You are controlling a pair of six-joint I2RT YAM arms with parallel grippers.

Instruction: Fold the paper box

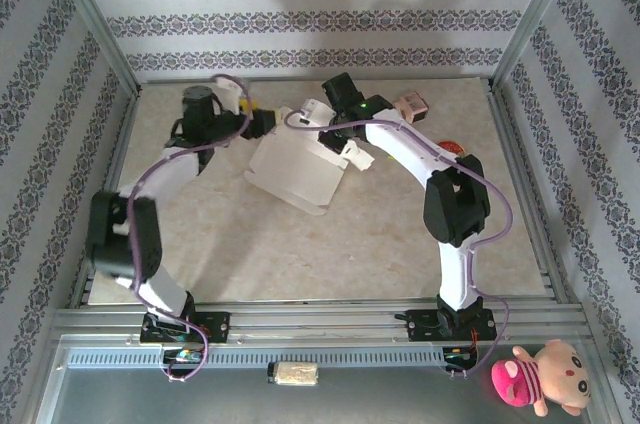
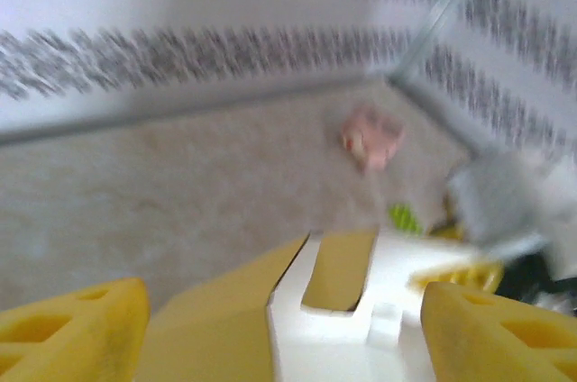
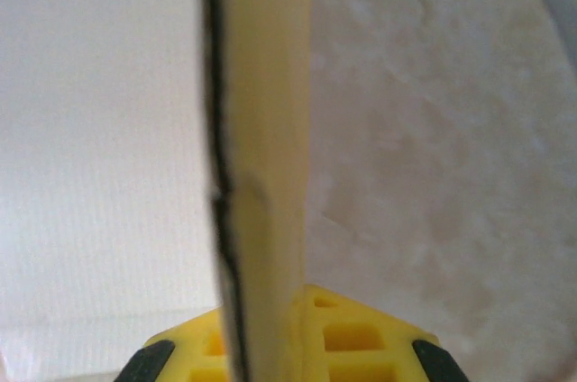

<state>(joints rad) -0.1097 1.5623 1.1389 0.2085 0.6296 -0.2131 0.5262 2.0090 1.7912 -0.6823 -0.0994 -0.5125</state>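
Paper box (image 1: 295, 172) lies just ahead of the wide-open, empty left gripper (image 2: 284, 296); right gripper (image 3: 270, 350) clamps its right edge

Small pink boxy thing (image 1: 411, 104) sits by the beige marbled tabletop's (image 1: 300, 254) far edge, pink plush toy (image 1: 540, 381) off its near-right corner.

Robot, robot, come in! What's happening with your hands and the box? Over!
Left gripper open, at thin white-and-yellow cardboard box blank. Right gripper shut on its edge. Small pink box at back, not blocking.

blurred: pink item (image 2: 371, 137) | cut off at top: paper box (image 3: 261, 130)
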